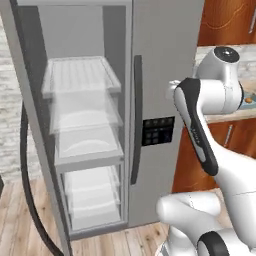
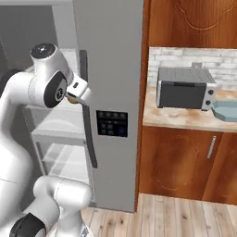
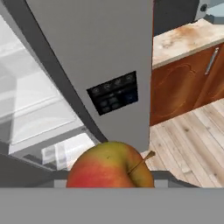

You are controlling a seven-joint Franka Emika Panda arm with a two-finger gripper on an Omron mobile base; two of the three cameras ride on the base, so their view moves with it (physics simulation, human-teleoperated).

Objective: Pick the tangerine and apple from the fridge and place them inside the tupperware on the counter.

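Apple sits bottom centre of the hand view, clamped in the gripper for the carry to the tupperware at right edge. Stem points upper right; round, no real long axis. Fingertips hidden, grip probably across its sides. Fridge left door open, counter right.

fridge: left of the counter, left door open
toaster oven: on the counter, by the wall
tupperware: on the counter, right of the toaster oven
apple: before the fridge's shut door
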